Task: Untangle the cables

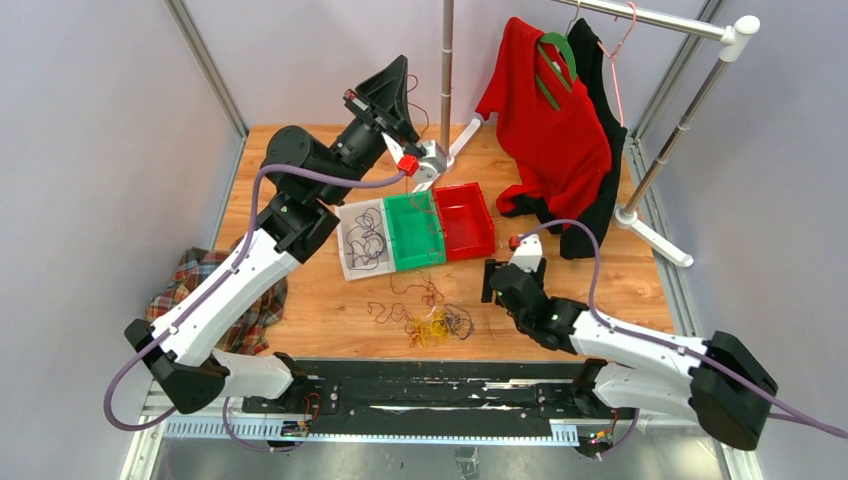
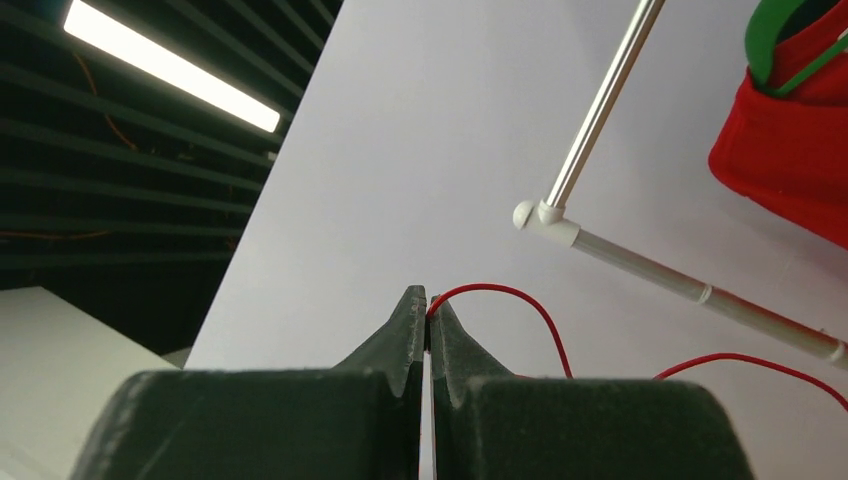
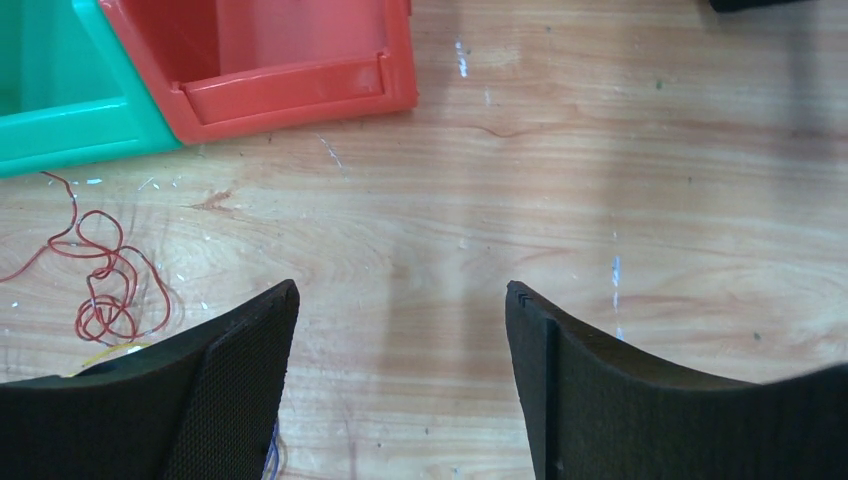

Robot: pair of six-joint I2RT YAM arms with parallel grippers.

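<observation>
Wooden table [image 1: 620, 290], grey walls [image 1: 90, 150]. White bin [image 1: 362, 274] holds dark cables [image 1: 367, 243]; green bin [image 1: 415, 230] and red bin [image 1: 465, 222] adjoin. Left gripper [image 2: 428, 315] clamps a red cable [image 2: 520, 297]; right gripper [image 3: 400, 300] gapes.

table [image 1: 330, 310]: wood | on it: three bins [image 1: 415, 235], loose cables [image 1: 430, 322], plaid cloth [image 1: 258, 318]

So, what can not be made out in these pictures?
- Left wrist view: thin red wire pinched in the shut left gripper leaves the right edge; its end is cut off.
- Right wrist view: yellow strand goes behind the open right gripper's black finger.
- Top view: tangled pile of thin cables; crossings too small to tell.
</observation>
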